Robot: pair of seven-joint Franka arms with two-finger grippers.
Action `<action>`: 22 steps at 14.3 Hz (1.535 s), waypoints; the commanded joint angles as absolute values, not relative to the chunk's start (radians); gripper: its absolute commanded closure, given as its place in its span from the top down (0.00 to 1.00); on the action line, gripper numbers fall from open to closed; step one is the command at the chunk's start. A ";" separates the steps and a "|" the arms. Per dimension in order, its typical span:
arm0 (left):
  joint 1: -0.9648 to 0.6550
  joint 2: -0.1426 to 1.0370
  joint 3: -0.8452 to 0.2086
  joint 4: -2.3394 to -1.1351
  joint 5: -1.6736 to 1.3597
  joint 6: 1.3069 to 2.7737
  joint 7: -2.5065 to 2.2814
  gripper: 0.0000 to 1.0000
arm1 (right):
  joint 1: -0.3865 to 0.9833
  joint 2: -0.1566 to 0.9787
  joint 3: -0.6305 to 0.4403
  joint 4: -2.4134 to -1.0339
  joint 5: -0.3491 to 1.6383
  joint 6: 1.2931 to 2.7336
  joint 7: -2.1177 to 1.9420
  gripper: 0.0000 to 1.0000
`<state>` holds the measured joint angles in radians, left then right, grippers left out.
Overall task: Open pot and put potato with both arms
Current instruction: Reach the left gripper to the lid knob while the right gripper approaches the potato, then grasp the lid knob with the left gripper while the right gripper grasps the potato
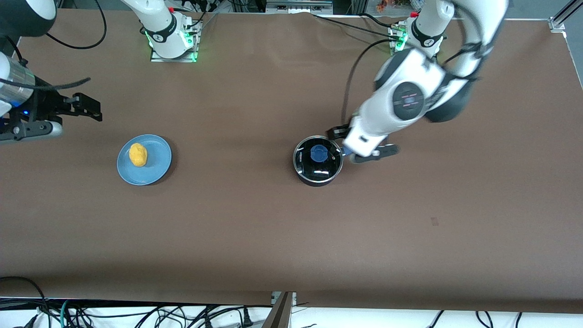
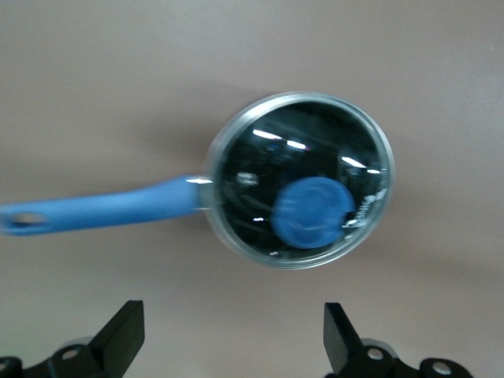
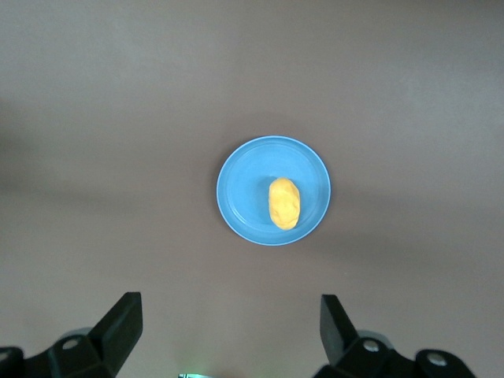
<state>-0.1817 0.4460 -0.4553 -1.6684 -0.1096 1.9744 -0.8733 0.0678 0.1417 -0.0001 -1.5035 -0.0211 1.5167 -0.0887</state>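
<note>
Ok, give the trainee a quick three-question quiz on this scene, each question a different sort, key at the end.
1. True or false: the lid is on the pot.
2. The potato lies on: A) the bare table, B) the blue plate, C) the lid.
3. Fill in: the left claw is beside the pot, over its blue ______, fingers open; the right claw, also open, waits toward the right arm's end of the table.

Key: 1 true; 2 B; 3 handle.
</note>
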 commanded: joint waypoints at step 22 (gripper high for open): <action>-0.259 0.609 -0.443 -1.594 0.127 2.118 -0.927 0.00 | 0.080 0.333 0.000 -1.685 -0.008 1.862 -0.098 1.00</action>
<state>-0.2649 0.6074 -0.4425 -1.6316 0.1004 2.1412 -0.9581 0.0843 0.3322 0.0006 -1.5783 -0.0169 1.7449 -0.0890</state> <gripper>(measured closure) 0.661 0.000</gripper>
